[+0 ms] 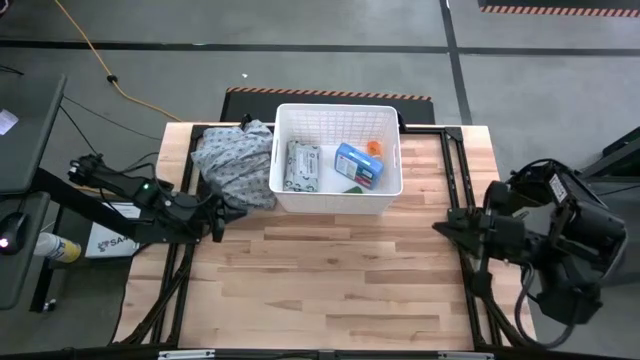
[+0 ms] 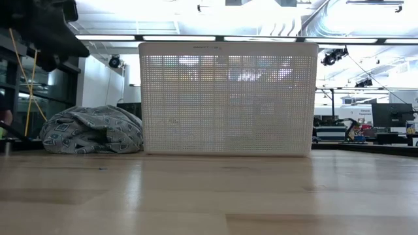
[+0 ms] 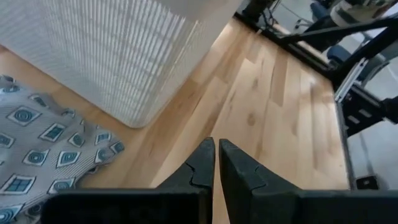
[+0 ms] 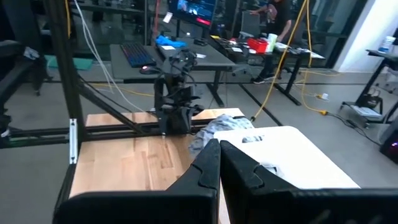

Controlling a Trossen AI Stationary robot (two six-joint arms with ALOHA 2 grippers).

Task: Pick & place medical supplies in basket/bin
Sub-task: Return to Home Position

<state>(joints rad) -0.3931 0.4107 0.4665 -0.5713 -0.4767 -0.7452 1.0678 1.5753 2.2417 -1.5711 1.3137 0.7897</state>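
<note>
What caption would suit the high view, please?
Blue box and wipes pack in the white basket; left gripper partly open and right gripper shut, at opposite table sides.

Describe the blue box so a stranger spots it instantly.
Find the white basket on the table, beside the patterned cloth. In its right half lies the blue box, the only blue item, right of the wipes pack, by the orange bottle.

White plastic basket (image 1: 338, 199) – wooden table (image 1: 330, 280), patterned cloth (image 1: 236, 162)

in the low view, basket (image 2: 227, 98) contents hidden behind its wall
</note>
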